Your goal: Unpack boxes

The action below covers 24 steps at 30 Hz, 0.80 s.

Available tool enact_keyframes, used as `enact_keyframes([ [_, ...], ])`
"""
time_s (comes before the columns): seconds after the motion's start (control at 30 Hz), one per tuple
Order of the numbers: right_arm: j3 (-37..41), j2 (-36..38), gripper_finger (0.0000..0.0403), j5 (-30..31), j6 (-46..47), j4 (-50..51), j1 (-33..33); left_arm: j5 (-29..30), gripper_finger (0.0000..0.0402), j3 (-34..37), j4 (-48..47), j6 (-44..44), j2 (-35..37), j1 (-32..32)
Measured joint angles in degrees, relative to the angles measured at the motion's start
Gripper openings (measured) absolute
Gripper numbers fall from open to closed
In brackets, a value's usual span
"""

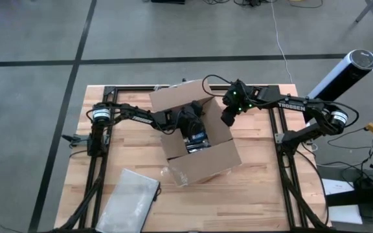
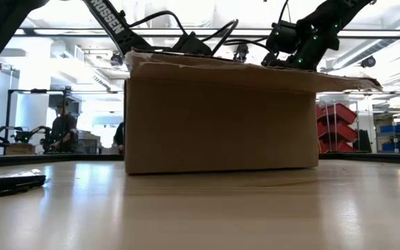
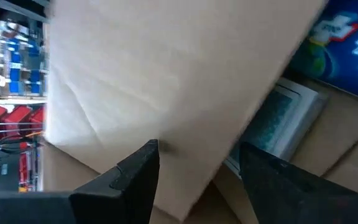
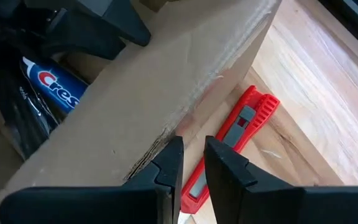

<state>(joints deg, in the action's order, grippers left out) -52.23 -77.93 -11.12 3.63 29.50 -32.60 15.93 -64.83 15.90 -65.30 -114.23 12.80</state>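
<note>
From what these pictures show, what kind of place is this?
Probably a robotics lab or workshop. A wooden table stands on a grey concrete floor, red storage bins line the room behind, and a person sits at another bench.

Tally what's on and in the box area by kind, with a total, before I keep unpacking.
Cardboard shipping box, open: 1
Red utility knife, on the table beside the box: 1
Crest toothpaste box, inside: 1
Translucent zip pouch, on the table: 1
Clear plastic wrap, by the box: 1
Other items, inside: at least 2
Total: at least 7
</note>
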Motion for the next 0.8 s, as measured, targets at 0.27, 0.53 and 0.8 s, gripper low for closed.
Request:
enact_keyframes([
  [0.27,0.00,0.00,0.0062,0.04,0.47,-0.13,0.15,0.59,0.0199,0.02,2.20,-0.27,-0.29,0.00],
  [0.53,0.00,0.00,0.0048,0.62,0.99,0.16,0.63,0.97,0.0192,0.19,6.53,-0.44,-0.44,0.00],
  [0.8,0.02,0.02,0.0059,0.68,0.96,0.24,0.63,6.12,0.0189,0.19,6.55,-2.15,0.73,-0.93],
])
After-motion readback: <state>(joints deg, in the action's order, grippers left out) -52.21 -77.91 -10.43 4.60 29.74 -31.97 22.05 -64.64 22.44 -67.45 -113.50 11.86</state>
